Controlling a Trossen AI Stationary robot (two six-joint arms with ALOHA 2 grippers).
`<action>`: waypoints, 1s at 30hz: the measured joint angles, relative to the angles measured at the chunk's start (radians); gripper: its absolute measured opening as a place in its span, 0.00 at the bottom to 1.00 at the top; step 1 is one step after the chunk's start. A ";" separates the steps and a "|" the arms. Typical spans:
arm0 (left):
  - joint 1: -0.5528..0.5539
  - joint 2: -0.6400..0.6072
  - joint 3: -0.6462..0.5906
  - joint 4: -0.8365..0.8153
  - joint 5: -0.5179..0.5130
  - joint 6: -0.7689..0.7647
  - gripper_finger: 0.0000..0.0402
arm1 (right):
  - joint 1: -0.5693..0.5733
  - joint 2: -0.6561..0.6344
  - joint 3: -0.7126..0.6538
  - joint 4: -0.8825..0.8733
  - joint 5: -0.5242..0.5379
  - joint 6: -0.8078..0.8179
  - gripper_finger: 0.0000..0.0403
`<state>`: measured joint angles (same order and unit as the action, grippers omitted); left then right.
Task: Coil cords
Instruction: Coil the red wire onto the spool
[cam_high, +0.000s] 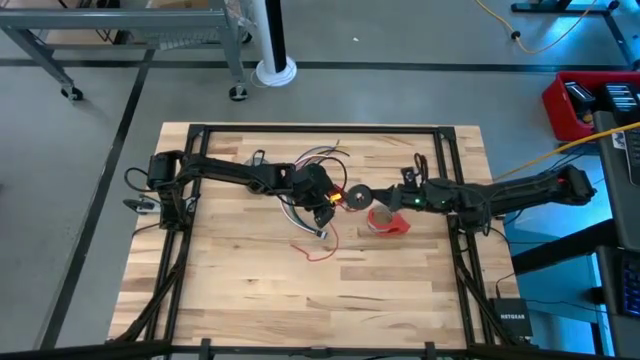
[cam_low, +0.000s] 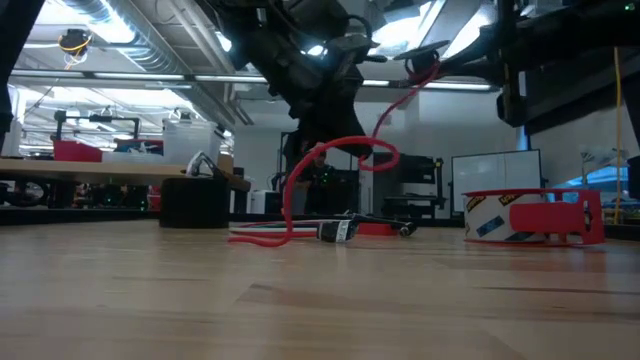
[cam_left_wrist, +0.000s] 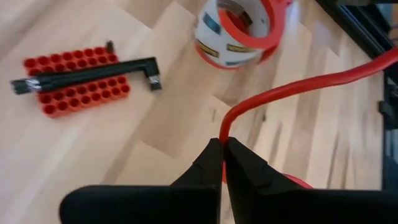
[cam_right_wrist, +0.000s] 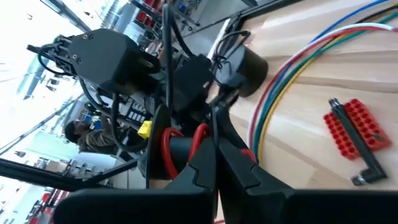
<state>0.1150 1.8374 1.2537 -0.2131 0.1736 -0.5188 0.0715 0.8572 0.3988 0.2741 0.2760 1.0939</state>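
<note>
Your left gripper (cam_left_wrist: 222, 163) pinches the red cord (cam_left_wrist: 292, 87) mid-counter (cam_high: 240, 290), lifted above it. Your right gripper (cam_right_wrist: 214, 163), jaws pressed together, sits just right of it, near the tape roll (cam_high: 385, 221). Remaining cords (cam_high: 310, 160) lie close to the grippers.

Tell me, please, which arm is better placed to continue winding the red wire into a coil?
Probably the left. The left claw is shut on the red wire above the table, beside the tape roll. The right claw is shut close by.
</note>
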 joint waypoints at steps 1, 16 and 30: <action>0.000 0.000 0.000 0.000 -0.014 0.000 0.00 | 0.000 -0.011 0.000 -0.019 -0.003 0.001 0.01; 0.046 0.000 0.000 0.017 0.024 -0.052 0.00 | 0.000 -0.022 0.000 -0.235 -0.138 0.054 0.01; 0.112 0.000 0.001 -0.031 0.233 -0.240 0.00 | 0.000 0.124 0.000 -0.270 -0.263 0.156 0.01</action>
<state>0.2266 1.8370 1.2549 -0.2443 0.4063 -0.7592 0.0719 0.9816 0.3985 0.0036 0.0132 1.2501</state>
